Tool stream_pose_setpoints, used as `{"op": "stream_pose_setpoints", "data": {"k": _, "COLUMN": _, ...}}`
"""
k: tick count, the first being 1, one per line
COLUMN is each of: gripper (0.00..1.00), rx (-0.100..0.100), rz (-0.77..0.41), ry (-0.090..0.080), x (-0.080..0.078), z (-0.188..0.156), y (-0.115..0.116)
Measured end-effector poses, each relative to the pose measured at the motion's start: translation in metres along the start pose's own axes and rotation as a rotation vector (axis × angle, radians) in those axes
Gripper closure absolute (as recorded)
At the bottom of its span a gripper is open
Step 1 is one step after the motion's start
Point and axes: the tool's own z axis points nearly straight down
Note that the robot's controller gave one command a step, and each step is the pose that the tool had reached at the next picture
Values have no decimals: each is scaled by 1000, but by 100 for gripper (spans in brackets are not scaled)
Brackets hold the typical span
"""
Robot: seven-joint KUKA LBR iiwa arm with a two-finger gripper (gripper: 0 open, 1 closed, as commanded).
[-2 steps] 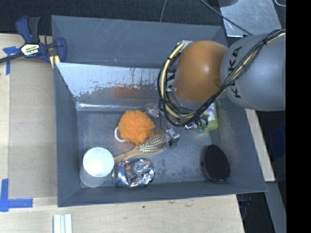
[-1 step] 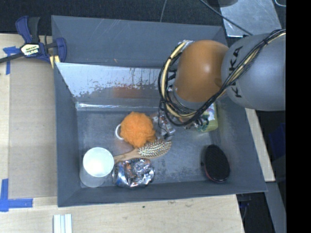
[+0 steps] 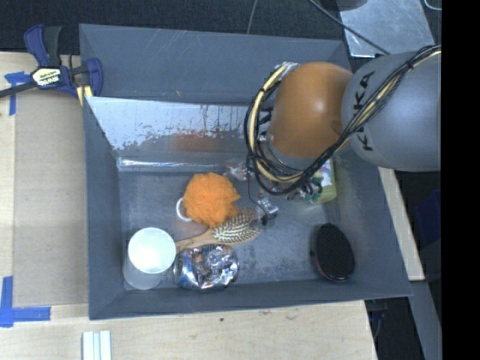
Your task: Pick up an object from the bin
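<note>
In the camera view, the grey metal bin (image 3: pixel 225 51) holds a handful of loose things spread across its floor, and the arm (image 3: pixel 397 111) reaches in from the right, with its rounded orange cover (image 3: pixel 307 111) and looped cables hanging over the middle of the bin. Below that cover the gripper (image 3: pixel 264 208) is low, near the floor. It sits just beside the bristled head of a wooden hairbrush (image 3: pixel 234 229) and close to the right side of a fluffy orange sponge (image 3: pixel 210 199). The cover and cables hide too much to tell whether the gripper is open or closed, and nothing can be seen held in it. The hairbrush lies flat, its handle pointing left toward a white cup (image 3: pixel 152 252) in the front left corner. A crumpled foil wrapper (image 3: pixel 206 267) lies just in front of the handle, beside the cup. A black oval thing (image 3: pixel 332 251) lies well apart at the front right. A greenish packet (image 3: pixel 324 190) peeks out from under the arm at the right wall. By my reading the task is still in its early part: the gripper is down among the things, most likely by the brush head or the sponge, but every item appears to rest on the floor. The grasp and the lift are still to come.
</note>
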Motion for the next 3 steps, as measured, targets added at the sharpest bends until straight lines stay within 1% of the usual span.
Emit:
{"op": "stream_pose_setpoints", "data": {"k": 1, "gripper": 0, "rx": 1, "rz": -85, "ry": -5, "x": -66, "z": 36, "y": 33}}
{"op": "stream_pose_setpoints", "data": {"k": 2, "gripper": 0, "rx": 5, "rz": -61, "ry": -13, "x": -63, "z": 50, "y": 59}}
{"op": "stream_pose_setpoints", "data": {"k": 3, "gripper": 100, "rx": 3, "rz": -58, "ry": -4, "x": -62, "z": 48, "y": 58}}
